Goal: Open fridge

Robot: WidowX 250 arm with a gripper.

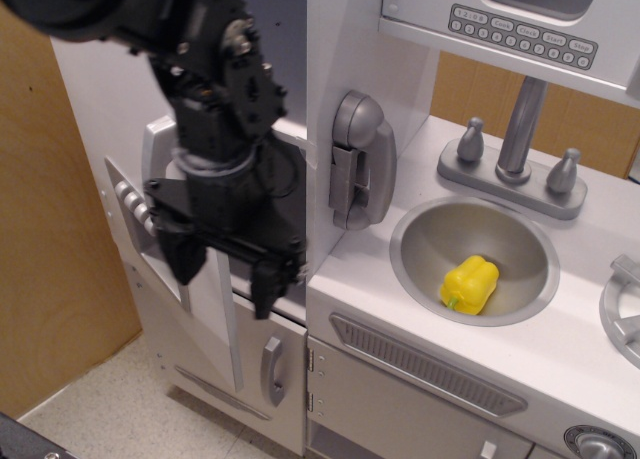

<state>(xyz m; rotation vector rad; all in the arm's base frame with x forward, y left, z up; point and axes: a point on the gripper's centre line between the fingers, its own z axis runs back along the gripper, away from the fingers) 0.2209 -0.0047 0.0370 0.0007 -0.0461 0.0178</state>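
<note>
Fridge (pixel 120 109) door (pixel 190 279) swung out to the left, its front at an angle to us, so the opening looks nearly done. The claw (pixel 228 267) hangs wide in the doorway, gripping nothing. Next call, I'd say: a clean withdrawal, minding the door edge beside it. Right of the fridge: grey phone (pixel 358 159), then a yellow pepper (pixel 470 284) in the sink (pixel 420 234).

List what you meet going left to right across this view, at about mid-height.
Wooden panel → open fridge door with its dispenser buttons → black gripper → grey toy phone → sink holding a yellow bell pepper → stove burner at the right edge.
</note>
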